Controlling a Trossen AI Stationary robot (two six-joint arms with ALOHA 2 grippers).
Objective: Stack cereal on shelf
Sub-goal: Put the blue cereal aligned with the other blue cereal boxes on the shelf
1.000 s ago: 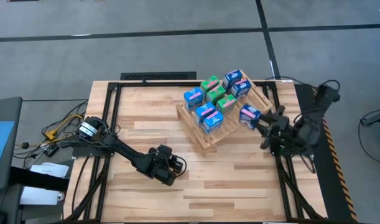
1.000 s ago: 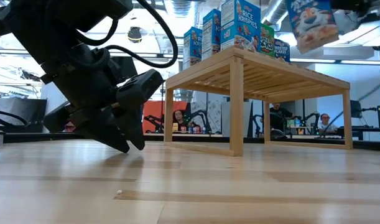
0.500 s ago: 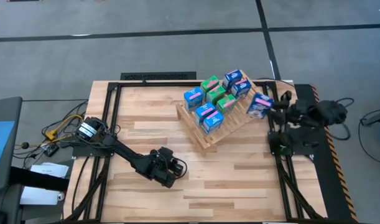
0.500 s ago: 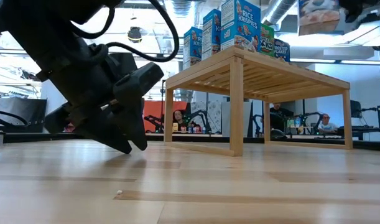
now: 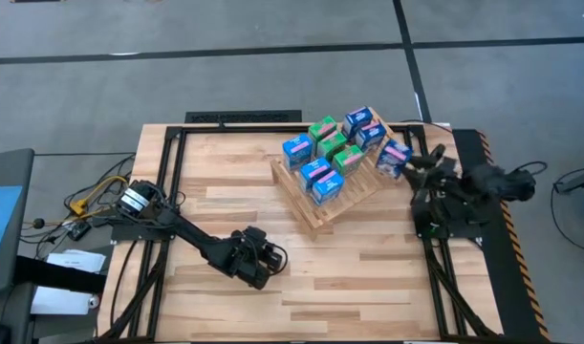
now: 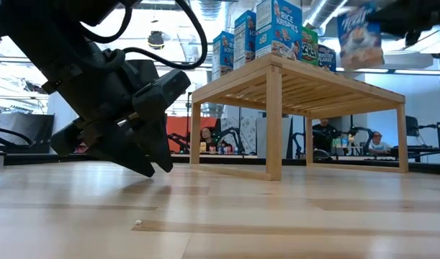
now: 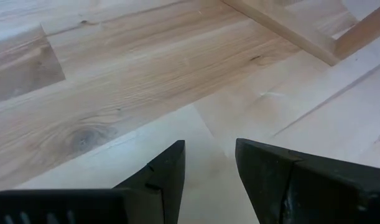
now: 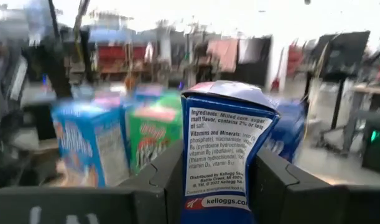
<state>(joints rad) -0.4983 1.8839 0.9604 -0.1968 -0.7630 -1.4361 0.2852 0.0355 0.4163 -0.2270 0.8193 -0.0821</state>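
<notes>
The shelf, a slatted light-wood rack, stands at the table's far right and carries several blue and green cereal boxes upright on its slats. In the low view these boxes stand on the shelf's top. My right gripper is at the shelf's right side, shut on one blue cereal box, which hangs high in the low view. My left gripper hovers open, just above the bare planks near the table's middle, with nothing between its fingers. My right gripper pinches the blue box between its two fingers, one on each broad face, with a narrow printed side toward the wrist. The fingers come about level from the table's right side. The box stands upright, lifted clear of shelf and table.
Bare plank tabletop lies near and left of the shelf. A black frame runs along the table's edges. Cables and a box sit off the table's left side. People and desks show in the room behind.
My right gripper has carried the blue box along the shelf's right side toward the table's far edge, and the arm has swung round behind it. The box, tilted a second ago, now stands upright and stays clear of the shelf.
</notes>
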